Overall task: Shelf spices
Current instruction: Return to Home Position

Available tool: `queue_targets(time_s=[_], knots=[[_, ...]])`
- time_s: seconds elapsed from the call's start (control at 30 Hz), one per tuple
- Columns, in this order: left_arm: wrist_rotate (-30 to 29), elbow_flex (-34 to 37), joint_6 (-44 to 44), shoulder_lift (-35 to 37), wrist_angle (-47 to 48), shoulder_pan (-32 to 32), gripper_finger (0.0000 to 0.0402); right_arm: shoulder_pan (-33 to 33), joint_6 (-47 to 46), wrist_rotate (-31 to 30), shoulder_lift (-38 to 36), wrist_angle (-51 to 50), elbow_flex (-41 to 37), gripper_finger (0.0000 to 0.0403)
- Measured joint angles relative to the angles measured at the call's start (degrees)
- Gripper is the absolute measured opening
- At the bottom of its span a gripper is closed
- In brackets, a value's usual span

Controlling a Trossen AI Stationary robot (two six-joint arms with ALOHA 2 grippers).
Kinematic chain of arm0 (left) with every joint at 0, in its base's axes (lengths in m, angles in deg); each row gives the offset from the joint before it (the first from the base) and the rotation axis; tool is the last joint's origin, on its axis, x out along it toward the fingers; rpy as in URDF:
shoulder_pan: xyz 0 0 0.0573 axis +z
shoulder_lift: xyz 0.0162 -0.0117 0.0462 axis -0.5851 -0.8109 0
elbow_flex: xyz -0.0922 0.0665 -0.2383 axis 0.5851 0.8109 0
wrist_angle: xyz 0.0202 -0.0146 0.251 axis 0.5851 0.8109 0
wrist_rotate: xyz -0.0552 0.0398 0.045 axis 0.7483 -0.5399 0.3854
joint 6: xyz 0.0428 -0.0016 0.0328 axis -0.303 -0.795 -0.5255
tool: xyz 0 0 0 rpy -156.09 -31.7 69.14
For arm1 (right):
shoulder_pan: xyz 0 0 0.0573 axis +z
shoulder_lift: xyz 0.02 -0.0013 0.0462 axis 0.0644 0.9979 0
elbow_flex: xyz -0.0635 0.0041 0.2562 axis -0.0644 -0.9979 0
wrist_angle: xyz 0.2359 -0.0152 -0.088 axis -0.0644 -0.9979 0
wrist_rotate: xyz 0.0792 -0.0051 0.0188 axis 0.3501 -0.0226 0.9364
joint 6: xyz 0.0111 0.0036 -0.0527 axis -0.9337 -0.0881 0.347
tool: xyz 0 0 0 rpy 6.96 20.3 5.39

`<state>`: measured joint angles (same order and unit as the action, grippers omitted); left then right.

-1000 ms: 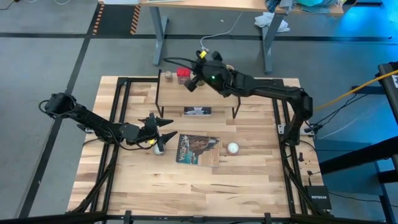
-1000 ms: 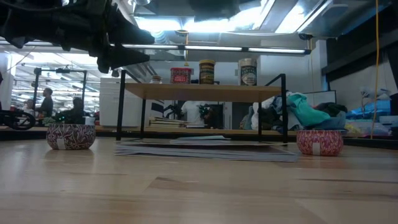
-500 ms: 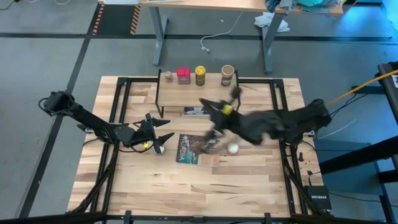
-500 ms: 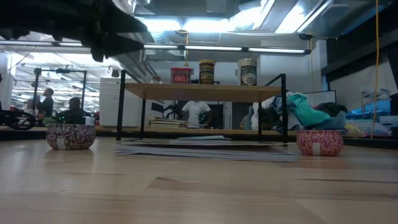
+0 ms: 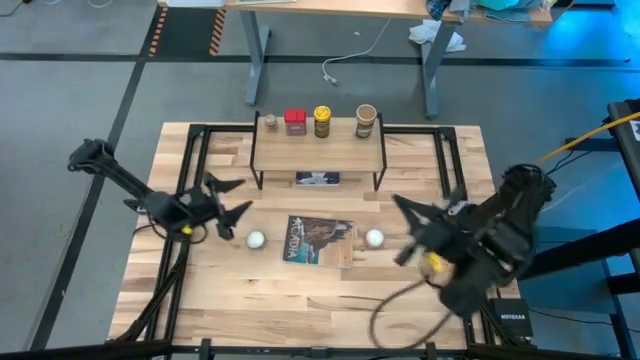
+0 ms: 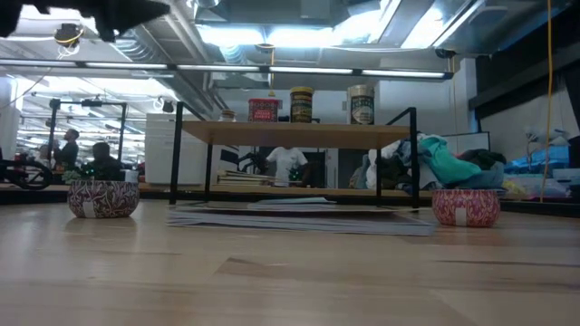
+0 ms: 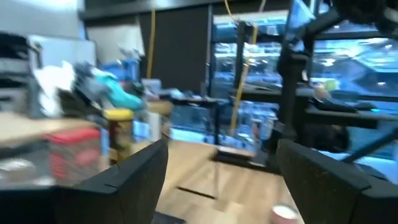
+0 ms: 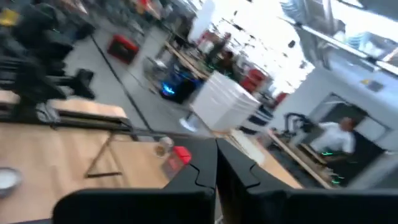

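Overhead, the butcher-block surface [image 5: 300, 300] stands on a grey floor [image 5: 80, 90], with a grey-legged desk [image 5: 340, 8] beyond its far edge. The low view looks across it into a bright workshop, where a person in a white shirt [image 6: 287, 163] shows beneath the shelf board. The shelf [image 5: 340, 148] stands at the far middle of the surface. Along its top run all four spices in a row: the tiny brownish jar [image 5: 270, 121], the red square tin [image 5: 294, 121], the dark yellow-lidded jar [image 5: 322, 121] and the tan jar [image 5: 366, 120], all upright and apart from one another. Nearer lies the picture book [image 5: 320, 240], flat, with one white-topped patterned pot just left of it and another just right of it. A small dark flat item [image 5: 317, 179] lies under the shelf. The left gripper [image 5: 238, 196] hovers near the surface's left side, its fingers spread wide and empty, the arm reaching in from the left edge. The right gripper [image 8: 216, 155] is folded back with its arm at the right edge, blurred from above; its wrist view shows the two fingers pressed together on nothing. A second ago the right gripper was up at the shelf among the tins, and half a second ago it was stretched over the book. The left gripper, then right beside the left pot, has drawn away from it. The spices have not shifted.
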<state>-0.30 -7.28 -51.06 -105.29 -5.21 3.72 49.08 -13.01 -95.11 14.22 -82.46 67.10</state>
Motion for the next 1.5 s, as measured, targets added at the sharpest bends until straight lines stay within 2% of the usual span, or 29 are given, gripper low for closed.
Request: queue_targets(time_s=[0.07, 0.1, 0.13, 0.23, 0.4, 0.6, 0.77, 0.93, 1.07, 1.17, 1.37, 1.5], knots=[[-2.65, 0.0, -4.59, 3.26, 0.36, -2.02, 0.0294, 3.6, -20.75, -0.87, -0.13, -17.73, -0.02, 0.0004], [-3.11, 0.0, -6.46, 4.61, 0.49, -2.97, 0.0294, 5.49, -30.84, -1.07, -0.36, -21.14, -1.18, 0.0004], [-3.29, 0.0, -7.62, 5.8, 1.0, -3.91, 0.0294, 6.76, -33.11, -1.26, -1.27, -19.59, -4.06, 0.0004], [-3.81, -0.04, -8.14, 9.0, 5.57, -6.6, 0.0294, 10.52, -29.48, -1.02, -5.5, -12.28, -13.75, 0.0004], [-7.6, -0.04, -2.88, 12.6, 15.39, -8.79, 0.0294, 13.36, -44.81, -0.93, -11.51, -14.02, -29.44, 0.0004], [-7.79, -0.04, -2.01, 13.96, 17.05, -9.23, 0.0294, 14.69, -60.99, -0.95, -16.84, -13.32, -45.67, 0.0004], [-7.77, -0.02, 0.09, 14.56, 20.33, -9.12, 0.0294, 14.66, -71.35, -0.9, -19.43, -11.8, -55.8, 0.0004], [-7.7, -0.02, 3.72, 14.55, 22.8, -7.62, 0.0294, 14.59, -82.03, -1.04, -21.02, -10.87, -62.78, 0.0002], [-6.56, -0.02, 6.13, 14.55, 24.94, -5.59, 0.0294, 14.59, -82.24, -1.13, -20.75, -5.44, -64.52, 0.0001], [-5.2, -0.02, 8.21, 14.55, 26.04, -4.31, 0.0294, 14.59, -76.39, -0.86, -20.09, -0.66, -62.57, 0.0001], [-5.06, -0.01, 8.89, 14.55, 26.26, -2.97, 0.0294, 14.59, -47.12, -0.96, -19.27, 9.99, -52.09, 0.0001], [-4.94, -0.02, 8.75, 14.54, 26.26, -2.14, 0.0294, 13.18, -27.62, -0.32, -19.27, 11.6, -42.85, 0.0001]])
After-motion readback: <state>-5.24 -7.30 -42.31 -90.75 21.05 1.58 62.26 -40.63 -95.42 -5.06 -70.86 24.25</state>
